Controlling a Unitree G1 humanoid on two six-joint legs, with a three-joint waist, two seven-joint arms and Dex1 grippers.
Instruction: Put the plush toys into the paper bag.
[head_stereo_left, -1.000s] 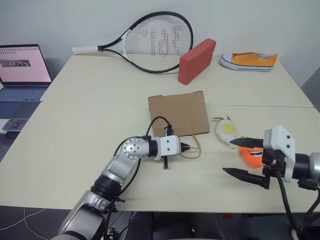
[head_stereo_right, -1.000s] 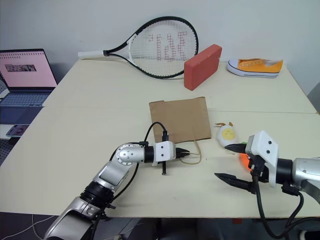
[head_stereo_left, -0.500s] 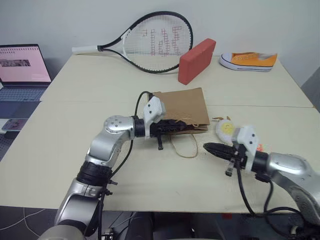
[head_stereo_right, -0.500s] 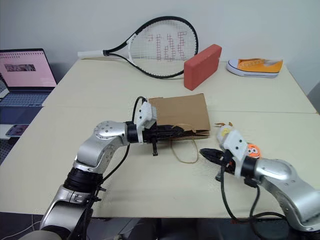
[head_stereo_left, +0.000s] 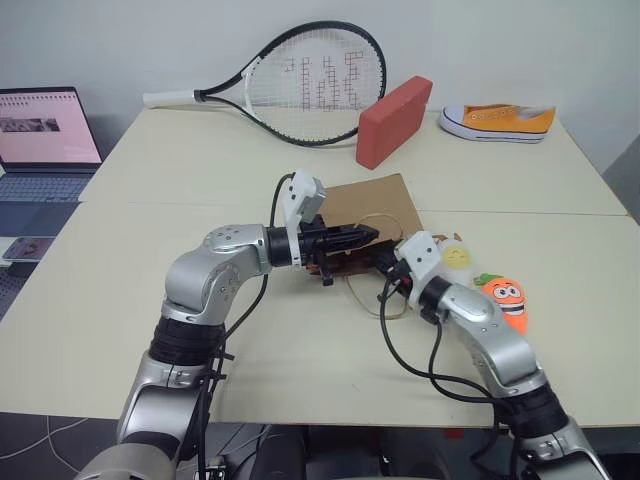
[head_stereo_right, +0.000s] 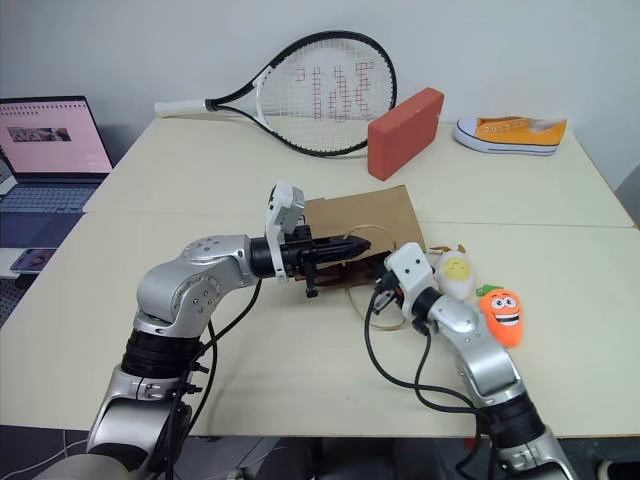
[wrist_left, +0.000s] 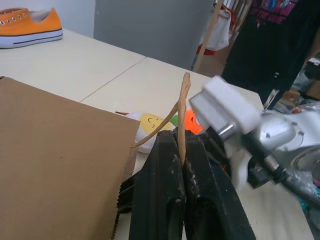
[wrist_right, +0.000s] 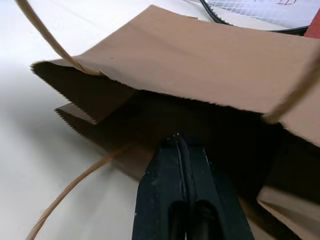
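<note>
Item: paper bag (head_stereo_left: 370, 205), brown kraft, lying on the table (head_stereo_left: 150, 200) with its mouth toward the robot, upper wall lifted off the lower. Left gripper (wrist_left: 181, 150): fingers closed on the upper twisted handle (wrist_left: 183, 107), holding the top wall raised. Right gripper (wrist_right: 179, 142): fingers pressed together, holding nothing, tip at the dark mouth of the bag just above the lower wall; the lower handle (head_stereo_left: 372, 300) trails loose on the table beside it. Plush toys: white egg (head_stereo_left: 455, 257) and orange carrot (head_stereo_left: 506, 298), both on the table outside the bag, next to each other on its right side, just beyond the right forearm. Step in hand, as judged: opening the mouth wide enough to load. Handling advice: keep the left grip firm and raised so the handle does not tear or slip; use the closed right tip to press the lower wall flat or spread the fold, without creasing the mouth shut; then fetch the egg, the nearer toy.
</note>
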